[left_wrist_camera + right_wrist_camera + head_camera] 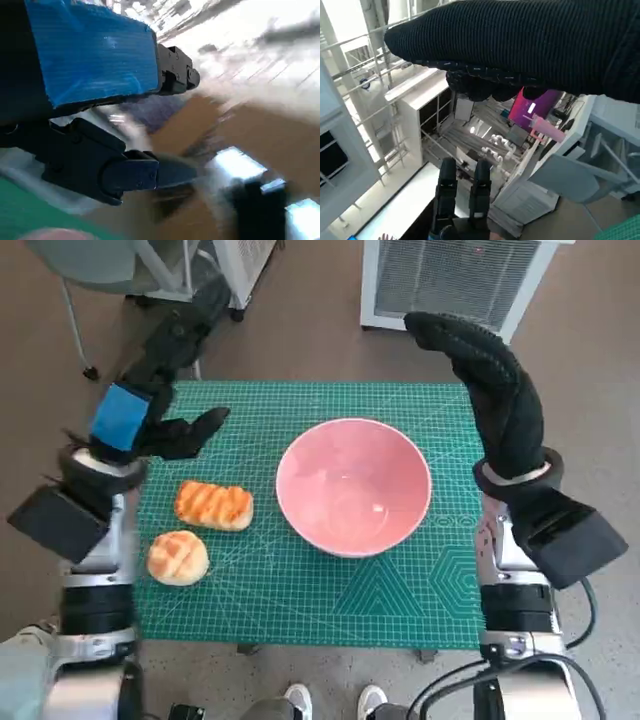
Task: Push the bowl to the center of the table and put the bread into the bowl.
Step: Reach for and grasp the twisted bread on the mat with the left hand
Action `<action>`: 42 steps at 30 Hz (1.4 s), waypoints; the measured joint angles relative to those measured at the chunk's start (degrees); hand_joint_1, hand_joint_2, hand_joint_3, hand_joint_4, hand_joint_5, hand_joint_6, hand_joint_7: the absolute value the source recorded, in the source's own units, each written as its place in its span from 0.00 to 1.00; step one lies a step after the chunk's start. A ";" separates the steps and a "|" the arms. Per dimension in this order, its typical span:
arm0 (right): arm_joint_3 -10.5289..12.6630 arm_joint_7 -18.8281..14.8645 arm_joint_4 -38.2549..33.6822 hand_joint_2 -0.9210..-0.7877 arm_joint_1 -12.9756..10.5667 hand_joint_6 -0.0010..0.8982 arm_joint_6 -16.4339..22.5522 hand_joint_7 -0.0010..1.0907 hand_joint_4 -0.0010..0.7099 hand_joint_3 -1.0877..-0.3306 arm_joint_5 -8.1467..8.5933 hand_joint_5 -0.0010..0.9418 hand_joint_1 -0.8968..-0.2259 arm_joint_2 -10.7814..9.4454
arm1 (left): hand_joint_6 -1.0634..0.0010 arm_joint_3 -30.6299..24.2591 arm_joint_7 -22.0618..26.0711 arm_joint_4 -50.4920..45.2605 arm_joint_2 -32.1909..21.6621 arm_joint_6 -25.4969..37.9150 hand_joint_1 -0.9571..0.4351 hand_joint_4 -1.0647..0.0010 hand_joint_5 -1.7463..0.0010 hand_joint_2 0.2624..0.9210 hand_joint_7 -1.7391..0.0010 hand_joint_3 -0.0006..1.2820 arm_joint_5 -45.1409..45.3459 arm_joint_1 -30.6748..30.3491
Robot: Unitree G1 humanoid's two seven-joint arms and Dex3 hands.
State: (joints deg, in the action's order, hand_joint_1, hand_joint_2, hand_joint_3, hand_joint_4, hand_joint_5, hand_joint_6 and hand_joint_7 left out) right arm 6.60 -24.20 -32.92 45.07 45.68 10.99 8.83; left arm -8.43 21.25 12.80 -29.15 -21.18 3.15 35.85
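A pink bowl (353,486) sits empty near the middle of the green cutting mat (300,570). Left of it lie two breads: a striped oblong loaf (214,505) and a round bun (178,557) nearer the front edge. My left hand (150,415), blue tape on its back, hovers raised above the mat's far left corner, fingers spread and holding nothing. My gloved right hand (490,380) is lifted beyond the bowl's right side, fingers extended past the table's far edge, also empty. The left wrist view is blurred and shows my left hand's fingers (145,172) apart.
A white grated appliance (450,280) stands on the floor past the far edge. A chair base and white frame (150,280) stand at the far left. The right wrist view points away at shelving and a white cabinet (427,107).
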 measured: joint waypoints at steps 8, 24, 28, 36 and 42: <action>-0.09 1.36 0.41 0.00 -0.03 0.01 -0.55 0.66 0.38 0.37 -0.04 0.01 0.13 -0.01 | 0.74 3.77 3.15 -6.69 -9.48 18.99 0.30 0.78 0.99 0.94 0.98 0.01 15.88 -1.30; -0.15 0.28 1.52 0.00 -0.49 0.00 -4.22 0.68 0.39 0.39 2.84 0.01 0.15 -1.16 | 0.72 16.22 8.55 0.02 -10.83 27.43 0.54 0.81 1.00 0.77 0.99 0.00 22.96 -2.53; -0.11 0.27 1.83 0.00 -0.65 0.00 -4.28 0.68 0.39 0.39 2.82 0.01 0.14 -1.14 | 0.73 18.25 9.68 0.92 -10.59 29.11 0.59 0.81 1.00 0.76 0.99 0.00 23.74 -2.52; 0.08 0.29 2.23 0.00 -1.08 0.00 -4.28 0.67 0.38 0.38 2.81 0.01 0.15 -0.98 | 0.73 21.40 11.03 1.98 -10.46 30.19 0.58 0.82 1.00 0.75 1.00 0.00 24.27 -2.42; 0.12 0.33 2.65 0.00 -1.30 0.00 -4.28 0.66 0.38 0.37 2.78 0.00 0.16 -0.97 | 0.73 23.28 11.53 2.60 -10.30 31.15 0.55 0.82 1.00 0.76 1.00 0.00 25.70 -2.33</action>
State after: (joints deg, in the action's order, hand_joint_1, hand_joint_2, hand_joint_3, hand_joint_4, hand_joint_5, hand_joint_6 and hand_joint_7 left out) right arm 6.72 -23.87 -30.27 43.77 41.40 13.78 7.87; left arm 14.85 32.78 15.40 -39.44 9.97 28.85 33.52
